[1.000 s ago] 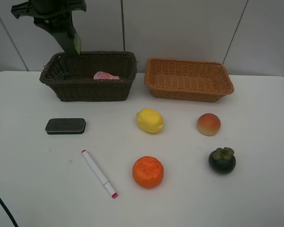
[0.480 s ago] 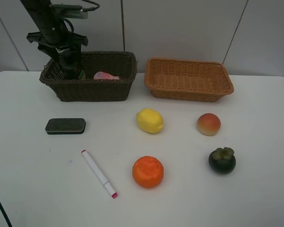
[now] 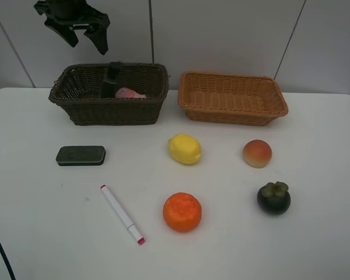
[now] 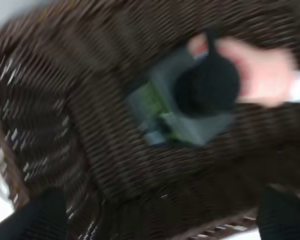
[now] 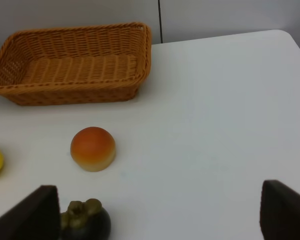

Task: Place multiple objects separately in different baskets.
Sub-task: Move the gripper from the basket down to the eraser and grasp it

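On the white table (image 3: 315,245), overhead view: the dark brown basket (image 3: 108,112), deep, with a coarse wicker weave, holds the dark grey bottle (image 3: 111,81) upright and the pink bottle (image 3: 130,93) lying just beside it. The left gripper (image 3: 87,44) hangs above this basket's left end with jaws spread wide and nothing in them. The light tan basket (image 3: 233,99) is shallower with a finer weave. In front lie the flat rounded eraser (image 3: 80,156), the slim white marker (image 3: 122,214) with pink tips, the lemon (image 3: 185,149), the dimpled orange (image 3: 182,212), the smooth peach (image 3: 257,153) and the glossy dark mangosteen (image 3: 273,198), all well apart.

Left wrist view, blurred: brown weave fills the frame. The grey bottle shows a round black cap and a green label, touching the pink bottle. Both fingertips (image 4: 40,215) are clear of them.

Right wrist view: the right gripper (image 5: 160,217) is wide open and grips nothing. The mangosteen sits just beside one fingertip, with the peach and tan basket beyond.
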You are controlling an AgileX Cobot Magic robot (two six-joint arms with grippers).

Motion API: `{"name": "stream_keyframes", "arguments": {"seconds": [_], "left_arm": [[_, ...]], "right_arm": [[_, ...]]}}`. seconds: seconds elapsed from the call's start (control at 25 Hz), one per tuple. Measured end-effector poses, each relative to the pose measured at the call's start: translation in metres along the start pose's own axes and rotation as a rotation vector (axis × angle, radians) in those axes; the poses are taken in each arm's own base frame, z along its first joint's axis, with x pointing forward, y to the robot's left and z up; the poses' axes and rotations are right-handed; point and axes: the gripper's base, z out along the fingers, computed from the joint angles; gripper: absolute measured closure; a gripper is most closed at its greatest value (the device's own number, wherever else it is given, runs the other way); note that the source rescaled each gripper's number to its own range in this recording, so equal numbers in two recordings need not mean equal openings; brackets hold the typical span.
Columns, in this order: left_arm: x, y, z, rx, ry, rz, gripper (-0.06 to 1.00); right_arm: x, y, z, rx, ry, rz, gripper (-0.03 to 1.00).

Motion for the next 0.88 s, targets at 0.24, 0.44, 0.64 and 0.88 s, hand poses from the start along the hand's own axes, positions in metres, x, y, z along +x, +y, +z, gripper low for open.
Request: {"name": "stream_keyframes", "arguments": {"seconds": [0.24, 0.44, 0.64, 0.88], "left_arm": [[-0.004, -0.067, -0.013, 0.059, -0.022, 0.368, -0.05], [0.032, -0.131, -0.013, 0.086, 0.099, 0.65, -0.05], [0.087, -0.171, -0.013, 0.098, 0.251, 0.848, -0.05], [0.139, -0.162, 0.02, 0.13, 0.46, 0.873, -0.05]], "right_arm": [[0.0, 0.0, 0.0, 0.0, 0.0, 0.0, 0.13], [0.0, 0.0, 0.0, 0.0, 0.0, 0.0, 0.13], [0.0, 0.0, 0.0, 0.0, 0.0, 0.0, 0.13], [0.0, 0.0, 0.0, 0.0, 0.0, 0.0, 0.13]]}}
